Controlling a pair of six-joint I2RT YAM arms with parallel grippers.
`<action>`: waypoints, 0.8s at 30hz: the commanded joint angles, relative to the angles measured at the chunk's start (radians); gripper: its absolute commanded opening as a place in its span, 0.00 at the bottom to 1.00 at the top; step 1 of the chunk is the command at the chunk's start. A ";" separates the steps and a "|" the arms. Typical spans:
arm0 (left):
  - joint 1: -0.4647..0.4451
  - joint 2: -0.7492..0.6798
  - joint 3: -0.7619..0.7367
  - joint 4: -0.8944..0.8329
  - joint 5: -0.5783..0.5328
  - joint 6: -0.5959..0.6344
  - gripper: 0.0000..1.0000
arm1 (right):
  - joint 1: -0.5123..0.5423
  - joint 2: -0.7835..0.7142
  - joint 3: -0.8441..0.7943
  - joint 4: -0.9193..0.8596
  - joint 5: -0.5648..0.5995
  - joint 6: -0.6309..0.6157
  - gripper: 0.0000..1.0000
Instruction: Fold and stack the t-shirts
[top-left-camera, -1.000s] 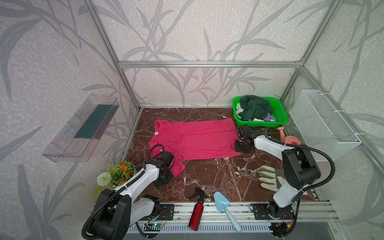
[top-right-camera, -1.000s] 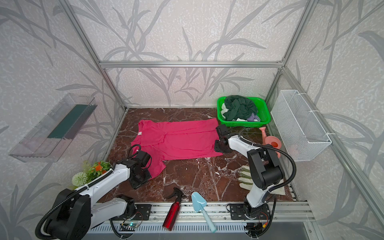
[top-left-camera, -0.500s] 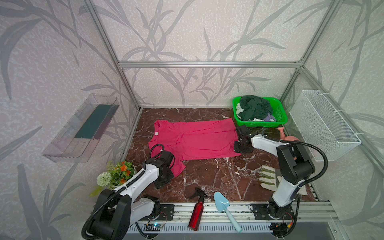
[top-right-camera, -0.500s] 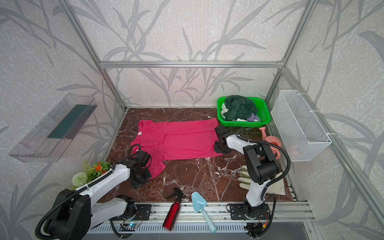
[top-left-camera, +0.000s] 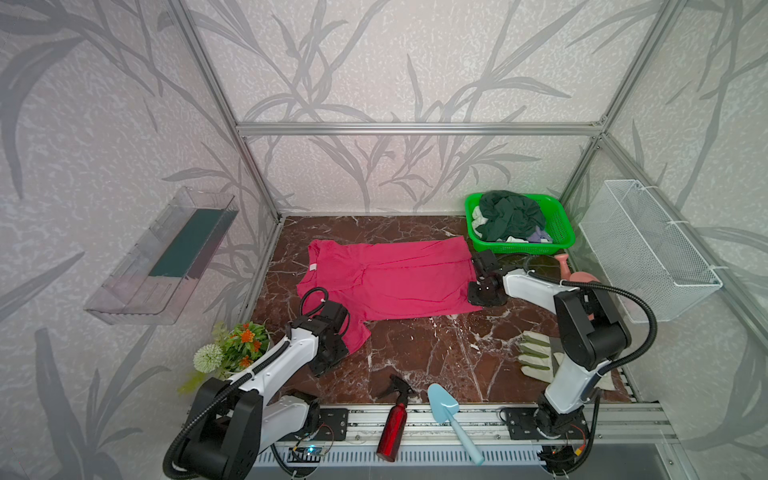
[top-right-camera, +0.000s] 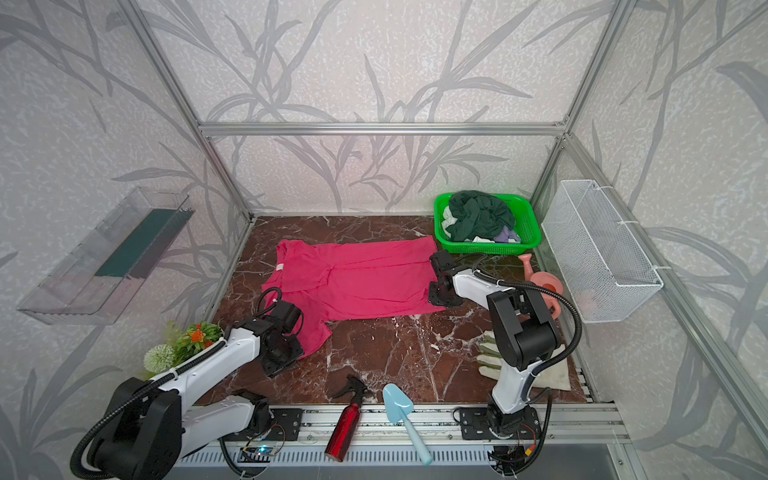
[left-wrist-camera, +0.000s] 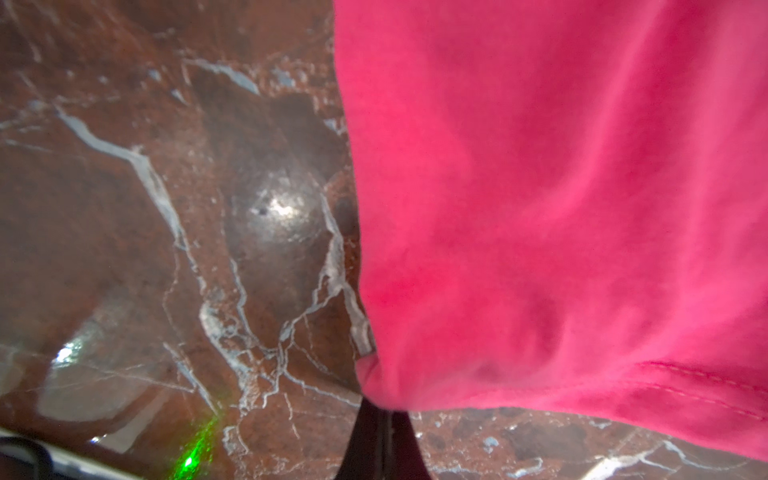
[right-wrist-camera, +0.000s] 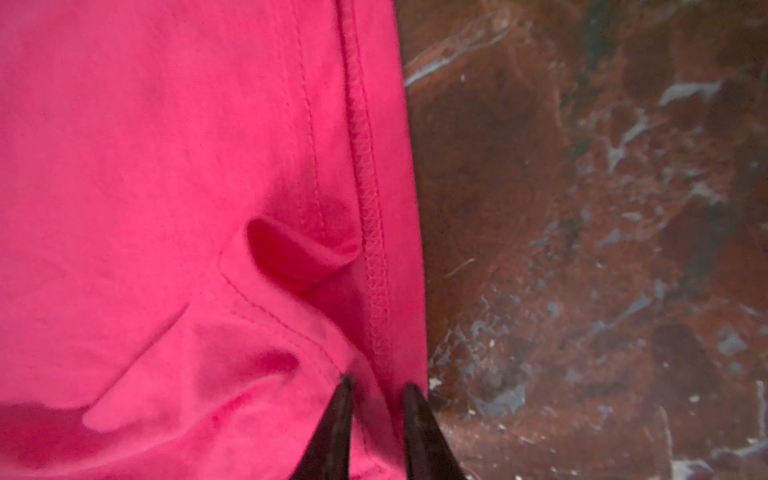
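Right wrist: pink tee (right-wrist-camera: 166, 166) hem between open end effector (right-wrist-camera: 376, 415) tips.

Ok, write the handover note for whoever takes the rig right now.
Left gripper: shut on the pink tee's sleeve edge, near the front left.
Right gripper: fingers straddle the tee's hem at its near right corner, a fold of cloth between them; a firm grip can't be confirmed.
Pink tee lies spread flat on the table, collar to the left. Green tee and pale ones sit crumpled in the green basket.
Done: one tee laid out.
Left: fold it, then fold and stack the basket's tees. No stack exists yet.
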 joint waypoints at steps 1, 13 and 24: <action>-0.003 -0.002 -0.013 0.002 -0.004 0.003 0.00 | -0.001 -0.049 -0.009 -0.026 0.006 -0.008 0.24; -0.004 0.008 -0.014 0.013 0.003 0.014 0.00 | 0.008 -0.018 -0.014 -0.020 -0.004 -0.004 0.21; -0.004 0.004 -0.022 0.016 0.004 0.018 0.00 | 0.009 0.013 -0.010 -0.025 0.005 -0.012 0.20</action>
